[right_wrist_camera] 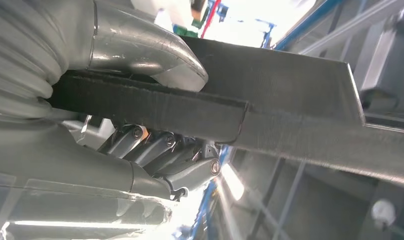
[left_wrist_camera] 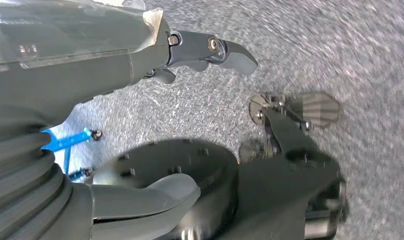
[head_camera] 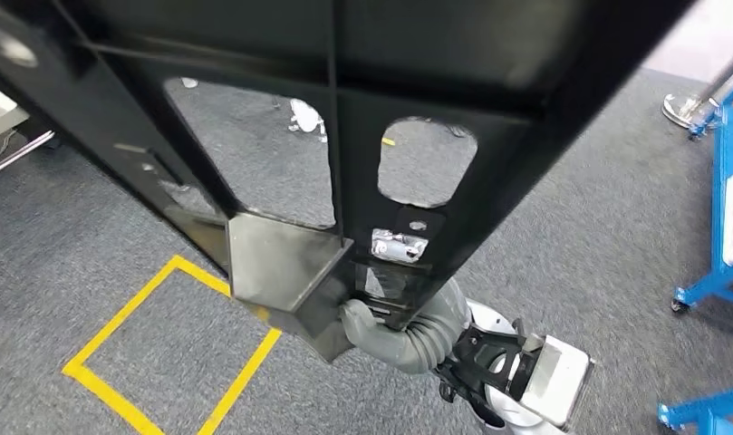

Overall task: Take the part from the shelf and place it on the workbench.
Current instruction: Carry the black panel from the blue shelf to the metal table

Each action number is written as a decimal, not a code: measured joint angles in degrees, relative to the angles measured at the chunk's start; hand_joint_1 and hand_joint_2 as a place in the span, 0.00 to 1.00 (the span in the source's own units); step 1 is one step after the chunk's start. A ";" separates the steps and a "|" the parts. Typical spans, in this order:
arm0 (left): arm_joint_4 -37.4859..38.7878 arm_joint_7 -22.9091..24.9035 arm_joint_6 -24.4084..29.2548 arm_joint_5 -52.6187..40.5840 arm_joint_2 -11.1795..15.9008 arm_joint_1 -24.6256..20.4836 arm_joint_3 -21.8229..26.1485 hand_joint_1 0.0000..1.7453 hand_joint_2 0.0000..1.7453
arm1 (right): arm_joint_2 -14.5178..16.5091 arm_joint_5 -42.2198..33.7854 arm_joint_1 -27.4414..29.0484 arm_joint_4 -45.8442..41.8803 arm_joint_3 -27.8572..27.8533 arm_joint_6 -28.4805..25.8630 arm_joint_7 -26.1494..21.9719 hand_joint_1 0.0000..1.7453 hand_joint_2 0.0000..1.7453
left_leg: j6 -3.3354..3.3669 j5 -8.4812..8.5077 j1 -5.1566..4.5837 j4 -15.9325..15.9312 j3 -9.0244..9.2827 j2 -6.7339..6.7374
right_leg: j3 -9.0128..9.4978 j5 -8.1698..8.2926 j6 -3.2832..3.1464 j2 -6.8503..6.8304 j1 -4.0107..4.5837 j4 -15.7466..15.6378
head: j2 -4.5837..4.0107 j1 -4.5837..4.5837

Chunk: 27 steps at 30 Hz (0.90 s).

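A large black metal part (head_camera: 344, 109) with rounded cut-outs and a boxy grey bracket at its lower end rises in front of me in the head view, held off the floor. My right hand (head_camera: 370, 317) grips its lower edge. In the right wrist view the thumb lies on one face of the part's flat edge (right_wrist_camera: 269, 110) and the dark fingers (right_wrist_camera: 175, 160) curl against the other face. My left hand (left_wrist_camera: 190, 115) hangs over the grey carpet, its dark fingers (left_wrist_camera: 214, 50) stretched out and its thumb apart from them, holding nothing.
Grey carpet lies below, with a yellow taped square (head_camera: 163, 344) at the lower left. Blue wheeled frames (head_camera: 711, 281) stand along the right edge, and a chrome stand base (head_camera: 684, 109) sits at the far right. A blue caster leg (left_wrist_camera: 65, 142) is near my left hand.
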 joint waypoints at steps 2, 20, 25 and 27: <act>-0.01 0.14 -0.01 -0.03 -0.12 -0.25 -0.03 0.00 1.00 | -0.16 0.02 0.20 0.12 -0.04 0.10 0.04 1.00 1.00 | 0.18 0.08 0.16 -0.02 -0.11 -1.75 | -4.18 -2.67 0.01 1.97 -0.23 7.73 | -0.01 0.13; 0.03 0.33 -0.04 -0.28 0.39 -0.27 -0.27 0.00 1.00 | 0.48 0.13 0.27 0.21 -0.08 -0.30 0.37 1.00 1.00 | -3.20 -5.79 0.87 16.03 -9.11 -0.46 | 1.19 3.57 -0.69 -1.44 -1.05 -5.19 | -0.01 -0.26; 0.03 0.56 -0.12 -0.20 0.61 -0.45 -0.99 0.00 1.00 | 0.55 0.49 0.32 0.17 -0.21 -0.73 0.37 1.00 1.00 | -1.68 -0.90 -0.34 2.50 -1.87 4.77 | 2.12 2.70 0.03 -4.67 -0.26 -5.27 | -0.01 -0.17; 0.04 0.67 -0.17 -0.13 0.59 -0.38 -1.05 0.00 1.00 | 0.64 0.67 0.39 0.11 -0.28 -0.89 0.36 1.00 1.00 | -1.00 -0.75 -0.39 2.11 -1.82 3.11 | 2.42 2.44 0.62 -5.72 -0.17 -5.50 | 0.00 -0.14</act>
